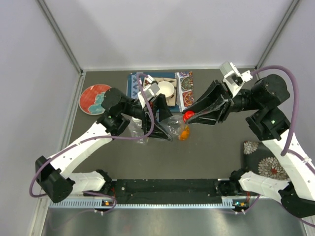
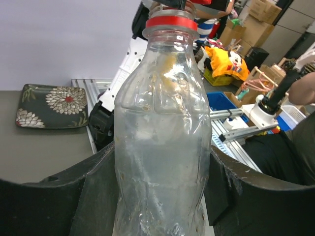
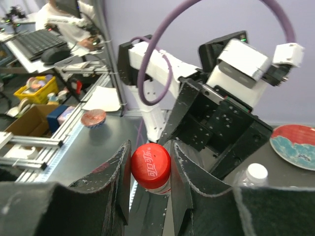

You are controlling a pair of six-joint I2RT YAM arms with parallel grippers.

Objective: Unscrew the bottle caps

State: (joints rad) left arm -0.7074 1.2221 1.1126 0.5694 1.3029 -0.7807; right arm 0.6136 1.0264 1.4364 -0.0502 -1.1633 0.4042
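Note:
My left gripper [image 1: 165,129] is shut on the body of the slim clear bottle [image 2: 160,128] and holds it above the table; it fills the left wrist view with a red ring at its neck. My right gripper [image 3: 150,164] is shut on the bottle's red cap [image 3: 150,166], a black finger on either side; the cap also shows in the top view [image 1: 188,116]. The squat orange bottle [image 1: 183,132] lies just below the held bottle. A clear bottle [image 1: 138,130] with a white cap [image 3: 256,173] stands under the left arm. No blue bottle shows.
A white bowl [image 1: 166,89] sits on patterned mats [image 1: 184,88] at the back. A red and teal plate [image 1: 93,98] lies at the back left. A dark flowered plate [image 1: 263,160] lies at the right, also in the left wrist view [image 2: 51,105].

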